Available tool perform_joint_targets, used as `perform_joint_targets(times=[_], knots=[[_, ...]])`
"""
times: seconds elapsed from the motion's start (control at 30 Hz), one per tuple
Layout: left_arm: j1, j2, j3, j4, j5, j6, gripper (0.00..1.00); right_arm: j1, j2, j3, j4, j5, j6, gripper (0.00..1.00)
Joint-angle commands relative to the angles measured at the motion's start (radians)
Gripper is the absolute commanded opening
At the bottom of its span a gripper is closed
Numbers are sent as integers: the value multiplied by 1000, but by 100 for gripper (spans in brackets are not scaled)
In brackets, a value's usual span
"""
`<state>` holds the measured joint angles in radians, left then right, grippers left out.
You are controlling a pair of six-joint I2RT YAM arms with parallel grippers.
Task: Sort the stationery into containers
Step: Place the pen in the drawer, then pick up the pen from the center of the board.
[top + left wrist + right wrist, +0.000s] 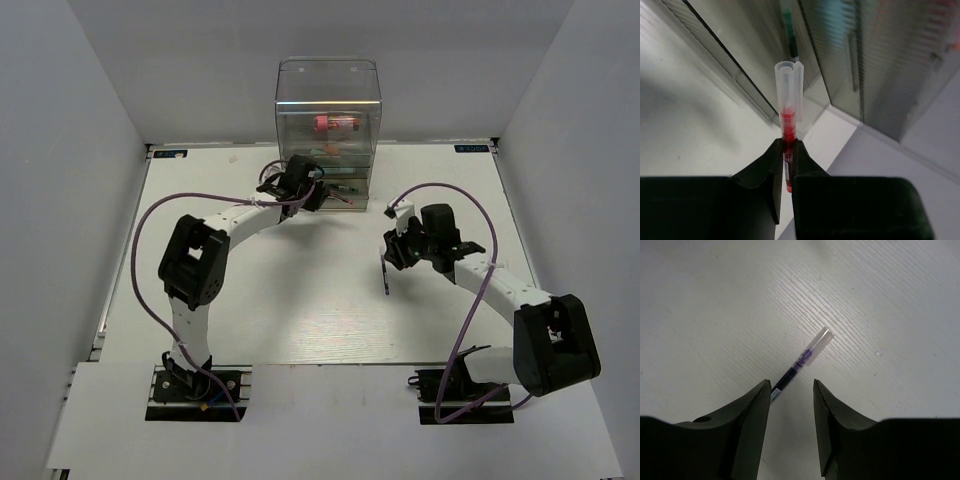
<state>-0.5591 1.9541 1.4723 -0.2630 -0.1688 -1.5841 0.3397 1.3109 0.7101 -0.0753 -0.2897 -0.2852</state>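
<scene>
thin red pen is pinched between the two black fingers of the left gripper, which are pressed together on its red barrel. the pen's clear cap stands up out of the grip and points toward the drawer fronts. just past the cap are the ribbed, see-through drawers of the clear plastic cabinet, and a green marker shows dimly behind one of its walls. from the overhead view the left arm reaches across the table to the cabinet's lower drawers, its gripper right at their front. higher in the cabinet a fat pink marker lies in an upper drawer.

the right gripper has its fingers spread apart, gripping nothing. a thin dark pen with a purple tint and a clear end lies flat on the white table, running at a slant up and away from the gap between the fingers. its near end is close by the left-hand finger in that view; whether they touch cannot be told. this pen lies well apart from the cabinet, on the right half of the table.
</scene>
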Motion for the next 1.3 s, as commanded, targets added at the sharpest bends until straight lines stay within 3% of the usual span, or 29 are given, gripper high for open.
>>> perform_joint_targets(times=[0.0,0.23,0.43,0.47,0.53,0.6,0.73,0.97,1.27], knots=[[5,31,60,-35,-80,-118,0,-5,-32,-12,16,3,26,46],[5,121,134,13,-136,-230,0,-5,-38,-20,12,-2,27,46],[5,186,204,-50,-136,-269,1,-4,-21,-20,-3,-25,38,51],[14,186,204,-50,-136,-269,16,-7,-15,-17,-4,-35,40,51],[14,204,226,-73,-136,-269,25,-1,4,-9,-23,-40,55,52],[14,204,226,-73,-136,-269,44,1,30,-5,-37,-43,60,52],[14,181,189,-61,-136,-269,61,5,68,15,-47,-31,72,52],[14,71,80,24,-101,-176,66,15,151,72,-86,4,84,51],[14,-159,-196,182,-57,-24,72,58,260,106,-92,101,103,51]])
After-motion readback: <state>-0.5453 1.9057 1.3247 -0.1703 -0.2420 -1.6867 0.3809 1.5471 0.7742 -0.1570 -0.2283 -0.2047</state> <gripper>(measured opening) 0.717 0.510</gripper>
